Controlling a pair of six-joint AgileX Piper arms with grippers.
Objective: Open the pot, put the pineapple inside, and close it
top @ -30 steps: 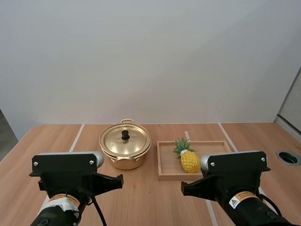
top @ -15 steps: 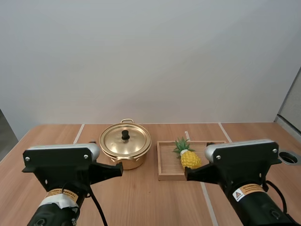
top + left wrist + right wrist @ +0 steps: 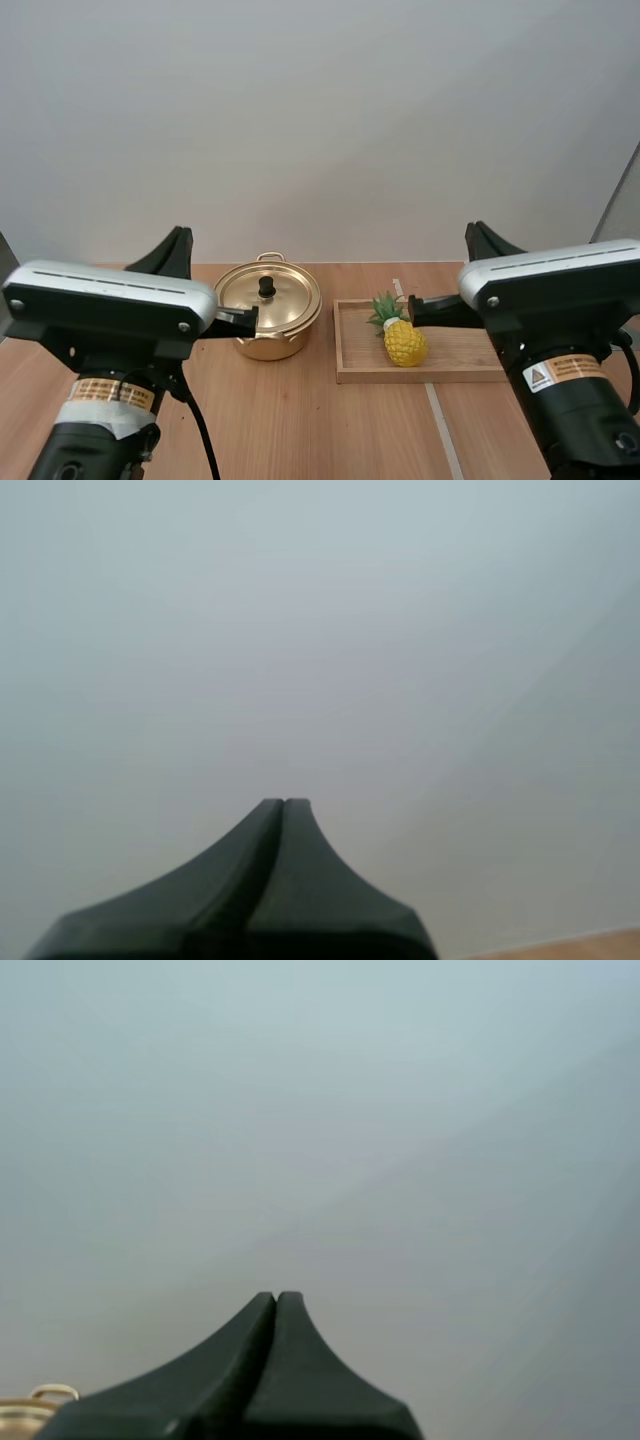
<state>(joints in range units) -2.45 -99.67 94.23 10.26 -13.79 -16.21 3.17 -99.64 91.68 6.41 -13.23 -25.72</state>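
Left gripper [image 3: 283,802] and right gripper [image 3: 276,1296] closed, empty; pineapple [image 3: 404,343] on tray [image 3: 465,352], perhaps tilted.

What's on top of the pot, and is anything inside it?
A gold lid with a black knob sits on the pot. Its inside is covered, so unseen.

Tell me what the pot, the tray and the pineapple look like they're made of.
The pot looks like metal with a polished gold-coloured finish, since it shines and mirrors light; its lid knob is matte black, perhaps plastic. The tray: light wood, unpainted, with visible grain lines. The pineapple: probably a plastic or rubber model, judging by its uniform yellow body and stiff green leaves.
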